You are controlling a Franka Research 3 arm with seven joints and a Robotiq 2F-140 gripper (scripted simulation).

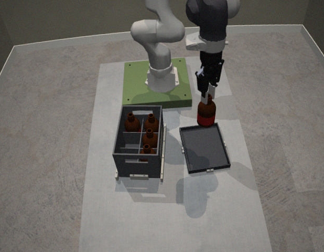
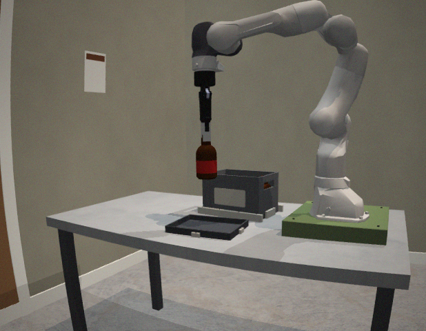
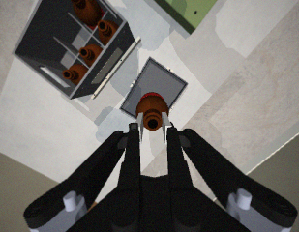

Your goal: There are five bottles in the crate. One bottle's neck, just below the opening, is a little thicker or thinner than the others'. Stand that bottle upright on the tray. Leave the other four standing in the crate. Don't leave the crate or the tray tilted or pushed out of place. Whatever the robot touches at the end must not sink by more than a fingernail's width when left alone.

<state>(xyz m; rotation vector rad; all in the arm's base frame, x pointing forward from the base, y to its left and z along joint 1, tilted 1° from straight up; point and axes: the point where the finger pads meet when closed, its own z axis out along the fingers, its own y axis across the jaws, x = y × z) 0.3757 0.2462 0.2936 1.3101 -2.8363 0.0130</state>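
Bottle of brown glass-like look with red band (image 1: 206, 114) (image 2: 206, 160) (image 3: 152, 106) hangs upright, neck clamped in black two-finger gripper (image 1: 208, 98) (image 2: 206, 138) (image 3: 152, 119)! Base well clear of shallow dark-grey tray (image 1: 208, 146) (image 2: 206, 226) (image 3: 159, 79), which lies flat. Top view: open dark-grey crate (image 1: 152, 169) (image 2: 256, 192) (image 3: 125, 41) at tray's nine o'clock, four brown bottles (image 1: 149, 139) (image 3: 88, 50) standing inside, one at crate's eleven, three lining side from one to five.

Crate (image 1: 137, 166), four brown bottles inside: 11, 1, 3, 5 o'clock. Tray (image 1: 208, 168) at crate's 3 o'clock, apart; gripper (image 1: 208, 94) grips fifth bottle (image 1: 206, 115).
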